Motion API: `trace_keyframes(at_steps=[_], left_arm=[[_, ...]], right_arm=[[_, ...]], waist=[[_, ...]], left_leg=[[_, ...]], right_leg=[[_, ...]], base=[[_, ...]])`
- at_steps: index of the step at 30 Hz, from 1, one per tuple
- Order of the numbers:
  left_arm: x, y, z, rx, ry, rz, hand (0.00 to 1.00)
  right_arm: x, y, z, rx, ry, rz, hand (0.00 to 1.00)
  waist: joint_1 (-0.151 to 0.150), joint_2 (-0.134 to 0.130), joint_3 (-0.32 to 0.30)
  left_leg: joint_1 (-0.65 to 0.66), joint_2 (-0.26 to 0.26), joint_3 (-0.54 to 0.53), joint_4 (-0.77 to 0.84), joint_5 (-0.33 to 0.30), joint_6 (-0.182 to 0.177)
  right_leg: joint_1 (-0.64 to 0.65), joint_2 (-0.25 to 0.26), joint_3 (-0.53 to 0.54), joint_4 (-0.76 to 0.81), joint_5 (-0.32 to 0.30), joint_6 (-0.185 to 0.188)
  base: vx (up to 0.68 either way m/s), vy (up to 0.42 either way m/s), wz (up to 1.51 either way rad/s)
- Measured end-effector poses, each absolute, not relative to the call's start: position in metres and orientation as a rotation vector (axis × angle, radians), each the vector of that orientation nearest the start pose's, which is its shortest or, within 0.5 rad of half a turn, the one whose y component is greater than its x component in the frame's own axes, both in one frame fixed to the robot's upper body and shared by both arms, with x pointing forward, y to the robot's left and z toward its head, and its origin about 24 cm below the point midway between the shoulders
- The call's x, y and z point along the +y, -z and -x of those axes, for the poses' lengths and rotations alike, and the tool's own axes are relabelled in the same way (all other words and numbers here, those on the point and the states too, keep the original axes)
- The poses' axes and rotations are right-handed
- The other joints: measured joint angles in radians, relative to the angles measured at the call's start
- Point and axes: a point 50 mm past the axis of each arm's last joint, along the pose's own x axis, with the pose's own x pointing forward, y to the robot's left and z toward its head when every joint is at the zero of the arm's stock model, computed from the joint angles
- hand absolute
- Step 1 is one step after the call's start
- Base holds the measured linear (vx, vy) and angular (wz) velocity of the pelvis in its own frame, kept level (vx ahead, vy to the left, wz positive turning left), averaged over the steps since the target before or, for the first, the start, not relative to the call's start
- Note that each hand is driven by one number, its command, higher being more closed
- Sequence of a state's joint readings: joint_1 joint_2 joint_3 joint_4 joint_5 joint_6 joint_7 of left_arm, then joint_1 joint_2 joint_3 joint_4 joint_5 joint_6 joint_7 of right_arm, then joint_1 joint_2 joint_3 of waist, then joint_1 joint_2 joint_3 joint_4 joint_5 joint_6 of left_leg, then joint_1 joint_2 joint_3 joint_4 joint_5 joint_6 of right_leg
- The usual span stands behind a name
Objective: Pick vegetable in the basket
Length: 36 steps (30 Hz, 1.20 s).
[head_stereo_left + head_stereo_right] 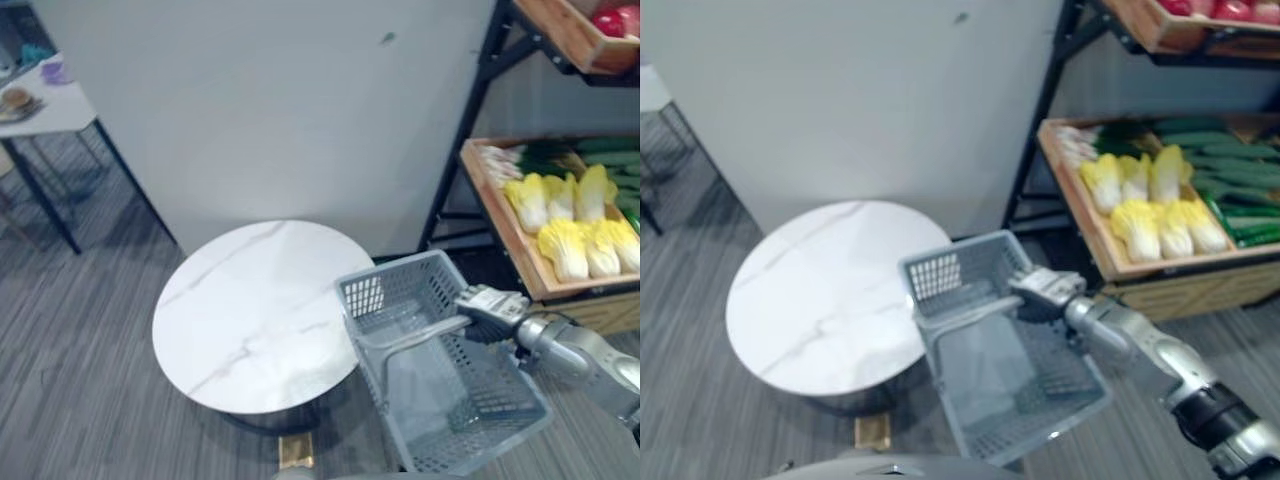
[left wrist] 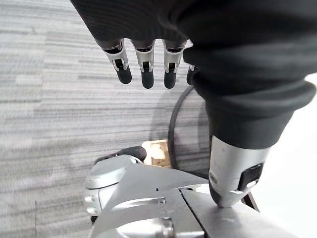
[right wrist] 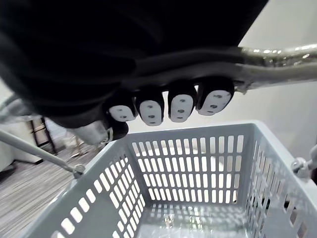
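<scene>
1 white table point(image 1: 250, 315) on grey floor point(image 1: 70, 350) — right robot hand point(image 1: 489, 302) clasps basket handle point(image 1: 418, 334), left robot hand point(image 2: 225, 74) slack.

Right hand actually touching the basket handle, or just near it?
Touching. The right wrist view shows the right hand with fingers curled round the metal handle of the basket, no gap.

Before me a round white table point(image 1: 250, 320) stands on the grey floor point(image 1: 80, 380). At my right, a black shelf point(image 1: 472, 100) carries a wooden tray point(image 1: 497, 215). In it lie yellow cabbages point(image 1: 575, 225) and long green vegetables point(image 1: 1230, 175). A higher tray point(image 1: 575, 40) holds red things point(image 1: 607, 20). Far at my left, a second table point(image 1: 60, 105) carries a plate point(image 1: 15, 100).
</scene>
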State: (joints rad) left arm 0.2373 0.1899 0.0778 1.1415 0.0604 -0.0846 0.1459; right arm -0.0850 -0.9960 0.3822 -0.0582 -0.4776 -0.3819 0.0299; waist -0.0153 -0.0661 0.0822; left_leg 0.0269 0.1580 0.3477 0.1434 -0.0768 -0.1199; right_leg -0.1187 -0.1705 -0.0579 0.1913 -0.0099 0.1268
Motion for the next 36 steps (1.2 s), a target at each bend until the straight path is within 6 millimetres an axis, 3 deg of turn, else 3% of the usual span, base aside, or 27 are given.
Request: trace_keyframes(at_steps=[1,3,4,5,6,8,12,13,14,16,18,19,20,22,23,25,27,29,30,32,33,36], left_arm=[[0.243,0.164,-0.014,1.278,-0.271,-0.285,0.00],[0.248,0.162,-0.017,1.273,-0.203,-0.335,0.00],[0.240,0.164,-0.016,1.282,-0.120,-0.352,0.00],[0.240,0.164,-0.017,1.285,-0.090,-0.369,0.00],[0.237,0.165,-0.018,1.287,-0.066,-0.378,0.00],[0.236,0.165,-0.016,1.299,-0.017,-0.398,0.00],[0.241,0.164,-0.018,1.302,0.029,-0.429,0.00],[0.245,0.163,-0.019,1.305,0.032,-0.433,0.00],[0.248,0.163,-0.021,1.301,0.031,-0.442,0.00],[0.252,0.162,-0.026,1.297,0.014,-0.441,0.00],[0.251,0.162,-0.031,1.286,-0.013,-0.437,0.00],[0.251,0.162,-0.032,1.283,-0.019,-0.438,0.00],[0.253,0.162,-0.034,1.275,-0.038,-0.442,0.00],[0.258,0.160,-0.034,1.272,-0.098,-0.427,0.00],[0.257,0.161,-0.030,1.277,-0.127,-0.415,0.00],[0.253,0.162,-0.024,1.285,-0.131,-0.404,0.00],[0.237,0.167,-0.019,1.300,-0.121,-0.356,0.00],[0.231,0.168,-0.016,1.300,-0.131,-0.322,0.00],[0.231,0.168,-0.016,1.294,-0.130,-0.320,0.00],[0.232,0.167,-0.018,1.285,-0.135,-0.321,0.00],[0.234,0.166,-0.024,1.264,-0.141,-0.328,0.00],[0.237,0.165,-0.034,1.234,-0.154,-0.323,0.00]], right_arm=[[-0.209,-0.094,-0.236,-0.340,-0.662,1.406,1.00],[-0.212,-0.097,-0.231,-0.353,-0.654,1.454,1.00],[-0.216,-0.093,-0.228,-0.330,-0.669,1.489,1.00],[-0.215,-0.091,-0.228,-0.334,-0.674,1.511,1.00],[-0.214,-0.092,-0.229,-0.343,-0.684,1.542,1.00],[-0.214,-0.100,-0.236,-0.376,-0.659,1.574,1.00],[-0.205,-0.111,-0.249,-0.449,-0.644,1.588,1.00],[-0.203,-0.111,-0.250,-0.461,-0.653,1.589,1.00],[-0.202,-0.108,-0.249,-0.468,-0.659,1.613,1.00],[-0.202,-0.103,-0.250,-0.463,-0.656,1.612,1.00],[-0.198,-0.101,-0.249,-0.482,-0.650,1.607,1.00],[-0.197,-0.100,-0.249,-0.482,-0.649,1.600,1.00],[-0.196,-0.097,-0.246,-0.478,-0.649,1.583,1.00],[-0.195,-0.087,-0.240,-0.450,-0.662,1.549,1.00],[-0.196,-0.082,-0.236,-0.435,-0.670,1.535,1.00],[-0.193,-0.081,-0.236,-0.447,-0.657,1.517,1.00],[-0.189,-0.082,-0.238,-0.463,-0.635,1.495,1.00],[-0.182,-0.084,-0.241,-0.492,-0.636,1.481,1.00],[-0.178,-0.083,-0.241,-0.503,-0.647,1.471,1.00],[-0.174,-0.078,-0.239,-0.498,-0.671,1.459,1.00],[-0.172,-0.075,-0.237,-0.494,-0.692,1.459,1.00],[-0.172,-0.077,-0.239,-0.501,-0.693,1.462,1.00]], waist=[[-0.016,0.000,0.000],[-0.043,-0.004,0.001],[-0.051,0.033,0.005],[-0.035,0.055,0.035],[-0.037,0.075,0.058],[-0.038,0.089,0.069],[-0.010,0.080,0.057],[-0.011,0.070,0.049],[-0.013,0.062,0.044],[-0.010,0.057,0.042],[0.013,0.059,0.038],[0.014,0.064,0.036],[-0.001,0.073,0.031],[-0.004,0.086,0.033],[-0.004,0.090,0.032],[0.005,0.077,0.039],[0.023,0.078,0.039],[0.026,0.079,0.039],[0.025,0.080,0.038],[0.021,0.097,0.026],[0.023,0.069,0.025],[0.020,0.054,0.025]], left_leg=[[-0.025,-0.005,0.028,0.037,-0.021,0.011],[-0.091,-0.016,0.076,0.134,-0.063,0.048],[-0.085,-0.015,0.102,0.087,-0.080,0.090],[-0.047,0.000,0.187,0.050,-0.062,0.121],[-0.023,0.025,0.275,0.024,-0.051,0.136],[0.021,0.030,0.381,-0.033,-0.029,0.145],[0.046,0.030,0.576,-0.073,-0.015,0.153],[0.028,0.030,0.613,-0.070,-0.007,0.152],[0.008,0.038,0.639,-0.059,0.002,0.153],[-0.022,0.078,0.686,-0.007,0.010,0.147],[-0.030,0.120,0.743,0.043,0.018,0.140],[-0.039,0.138,0.749,0.062,0.019,0.140],[-0.060,0.188,0.747,0.122,0.019,0.140],[-0.061,0.278,0.720,0.232,0.026,0.137],[-0.058,0.305,0.643,0.282,0.053,0.132],[-0.063,0.296,0.497,0.318,0.108,0.108],[-0.081,0.147,0.177,0.267,0.039,0.034],[-0.071,0.044,0.012,0.151,-0.005,0.030],[-0.060,0.008,-0.060,0.056,0.004,0.027],[-0.023,-0.004,-0.114,-0.022,0.002,0.012],[-0.026,-0.014,-0.115,-0.023,0.002,0.011],[-0.037,-0.038,-0.108,-0.039,-0.013,0.025]], right_leg=[[-0.027,-0.005,0.030,-0.007,0.005,0.020],[-0.074,-0.022,0.066,-0.057,0.009,0.015],[-0.049,-0.023,-0.012,-0.135,-0.007,-0.043],[-0.083,-0.037,-0.089,-0.054,-0.034,-0.130],[-0.141,-0.042,-0.179,0.154,-0.049,-0.167],[-0.128,-0.058,-0.275,0.341,-0.076,-0.198],[0.006,-0.119,-0.333,0.412,-0.077,-0.196],[0.043,-0.152,-0.334,0.395,-0.071,-0.186],[0.080,-0.161,-0.332,0.320,-0.065,-0.142],[0.119,-0.135,-0.365,0.161,-0.077,-0.039],[0.154,-0.089,-0.372,0.011,-0.094,-0.012],[0.163,-0.073,-0.374,-0.023,-0.094,-0.011],[0.182,-0.036,-0.380,-0.092,-0.086,0.003],[0.207,0.015,-0.366,-0.130,-0.084,0.003],[0.215,0.027,-0.332,-0.130,-0.086,-0.002],[0.208,0.023,-0.264,-0.125,-0.083,-0.013],[0.173,-0.001,-0.139,-0.127,-0.070,-0.026],[0.129,0.012,-0.049,-0.139,-0.053,-0.044],[0.111,0.032,-0.008,-0.139,-0.037,-0.039],[0.099,0.063,0.028,-0.140,-0.023,-0.017],[0.088,0.058,0.044,-0.158,-0.017,-0.008],[0.081,0.036,0.058,-0.205,0.022,0.007]], base=[[-0.13,0.142,-0.82],[-0.18,0.227,-1.02],[-0.24,0.321,-1.64],[-0.21,0.270,-1.96],[-0.23,0.233,-1.74],[-0.15,0.221,-1.80],[-0.10,0.099,-1.68],[-0.08,-0.060,-1.15],[-0.07,-0.102,-0.98],[-0.06,-0.224,-0.82],[-0.06,-0.315,-0.90],[-0.05,-0.297,-0.49],[-0.07,-0.285,-0.31],[-0.12,-0.287,-0.49],[-0.14,-0.199,-0.66],[-0.10,-0.100,-0.95],[-0.09,-0.002,-1.43],[-0.09,0.079,-1.46],[-0.08,0.114,-1.32],[-0.01,0.121,-0.75],[0.00,0.098,-0.44],[-0.05,0.103,-0.15]])
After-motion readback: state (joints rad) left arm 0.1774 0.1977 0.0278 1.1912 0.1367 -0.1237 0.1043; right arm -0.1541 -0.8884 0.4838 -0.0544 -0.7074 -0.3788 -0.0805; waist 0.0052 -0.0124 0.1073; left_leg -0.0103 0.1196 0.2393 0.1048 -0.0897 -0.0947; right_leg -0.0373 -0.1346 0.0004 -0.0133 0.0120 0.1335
